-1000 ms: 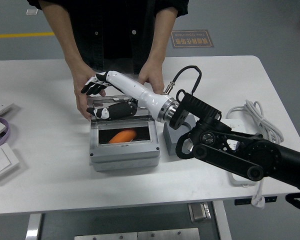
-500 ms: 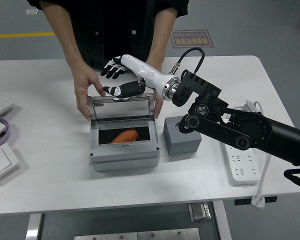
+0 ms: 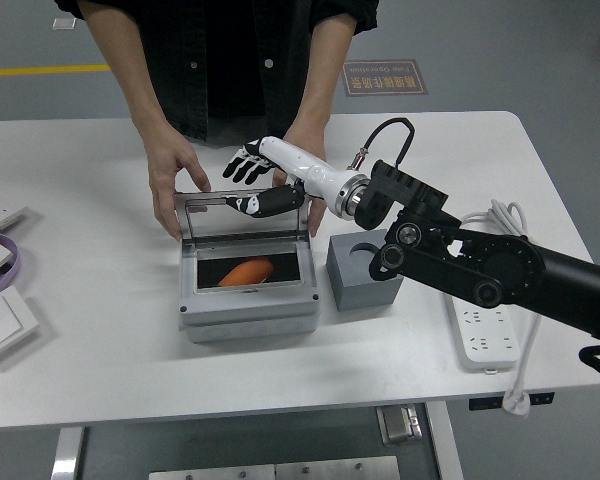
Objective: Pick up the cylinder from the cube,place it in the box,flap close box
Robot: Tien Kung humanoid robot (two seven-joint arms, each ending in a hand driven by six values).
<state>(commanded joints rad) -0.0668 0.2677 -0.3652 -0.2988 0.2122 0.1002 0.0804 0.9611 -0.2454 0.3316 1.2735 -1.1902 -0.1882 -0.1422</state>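
Note:
An orange cylinder (image 3: 245, 272) lies inside the open grey box (image 3: 248, 322). The box's lid (image 3: 242, 222) stands upright at its back edge. My right hand (image 3: 243, 186), white and black, is open with fingers spread just above and behind the lid's top edge, its thumb against that edge. The grey cube (image 3: 365, 282) stands right of the box with nothing on its notched top. A person at the far side holds the lid's left side with one hand (image 3: 173, 185); the other hand (image 3: 308, 200) is behind its right side. My left hand is out of view.
A white power strip (image 3: 480, 335) and its cable (image 3: 515, 240) lie at the right, under my right forearm. White switch plates (image 3: 0, 322) and a purple item (image 3: 12, 262) lie at the left edge.
My right hand has moved right and back, from over the lid's left part to its top edge. The lid still stands upright. My forearm has uncovered the cube.

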